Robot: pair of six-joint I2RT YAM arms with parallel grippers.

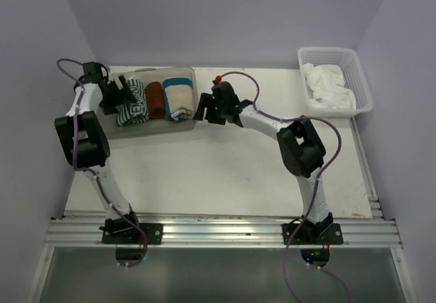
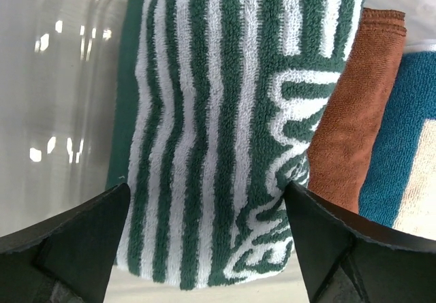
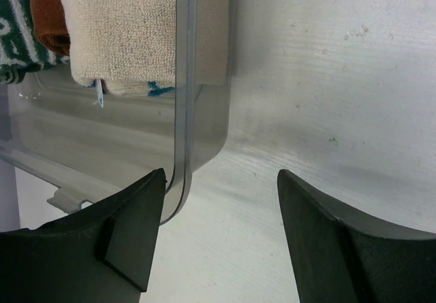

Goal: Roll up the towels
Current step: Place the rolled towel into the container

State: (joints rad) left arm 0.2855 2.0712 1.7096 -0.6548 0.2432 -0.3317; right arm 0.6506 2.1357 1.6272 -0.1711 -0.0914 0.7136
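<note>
The green-and-white striped towel (image 1: 133, 105) lies rolled at the left end of the clear tray (image 1: 157, 130), in the upper left of the top view. In the left wrist view its striped side fills the middle. The plain white towel (image 1: 330, 85) sits crumpled in the white basket (image 1: 327, 51) at the upper right, well apart from the tray and not yet rolled.

Beside the striped roll come a rust-brown towel (image 1: 156, 100) and then a cream towel with a teal band (image 1: 178, 99), packed side by side. The tray's walls probably keep the rolls from unwinding.

The left gripper (image 1: 117, 99) hangs over the striped roll with its jaws spread wide and nothing between them (it looks like a release). The right gripper (image 1: 204, 109) sits at the tray's right end. In its wrist view the jaws (image 3: 221, 173) are parted with the tray's corner wall just inside the left-hand finger, but they are not clamped on it. It may be there to steady the tray.

Count: four towels, of which two are the task's, three are rolled and one is loose. There are also one tray, one basket, and two arms on the table (image 1: 225, 167).
</note>
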